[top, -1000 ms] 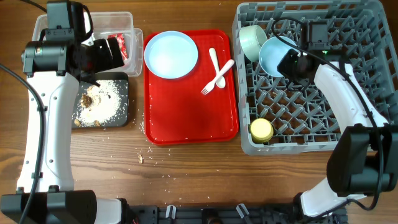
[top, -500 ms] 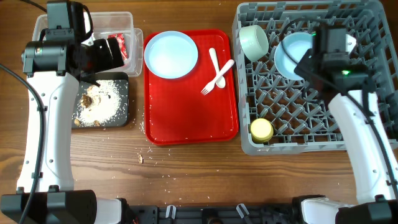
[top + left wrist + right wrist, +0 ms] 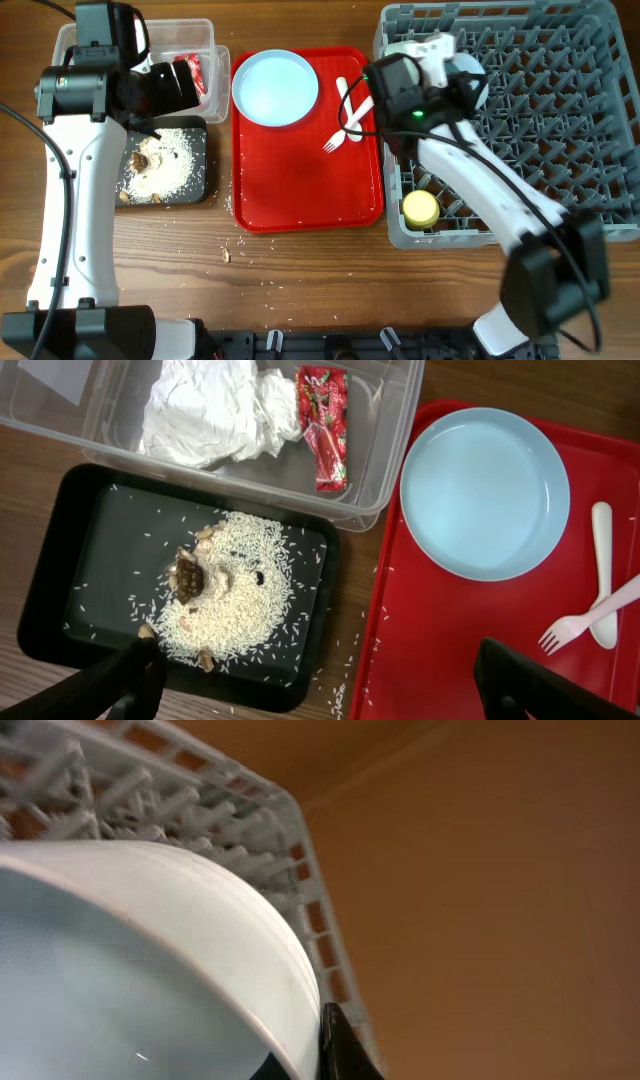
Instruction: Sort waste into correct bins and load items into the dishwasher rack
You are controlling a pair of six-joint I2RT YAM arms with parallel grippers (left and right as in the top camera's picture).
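Note:
My left gripper [image 3: 325, 690] is open and empty, hovering above the black tray [image 3: 90, 530] and the red tray's edge. The black tray holds rice-like food scraps [image 3: 225, 595]. The clear tub [image 3: 380, 470] holds the white napkin [image 3: 215, 415] and the red wrapper [image 3: 325, 425]. The pale blue plate [image 3: 275, 88], white fork [image 3: 340, 130] and spoon [image 3: 343, 95] lie on the red tray. My right gripper [image 3: 450, 68] is at the back left of the grey rack [image 3: 560, 150], shut on the rim of a pale bowl [image 3: 130, 970]. A second bowl [image 3: 397, 48] is partly hidden by the arm. The yellow cup [image 3: 420, 208] sits in the rack's front left.
The red serving tray [image 3: 310, 190] lies between the bins and the rack. Crumbs [image 3: 227, 255] are scattered on the wooden table in front of it. My right arm stretches diagonally across the rack's left half.
My right arm lifted the bowl up from the rack, then its wrist swung left over the rack's back-left corner. The left arm has not moved.

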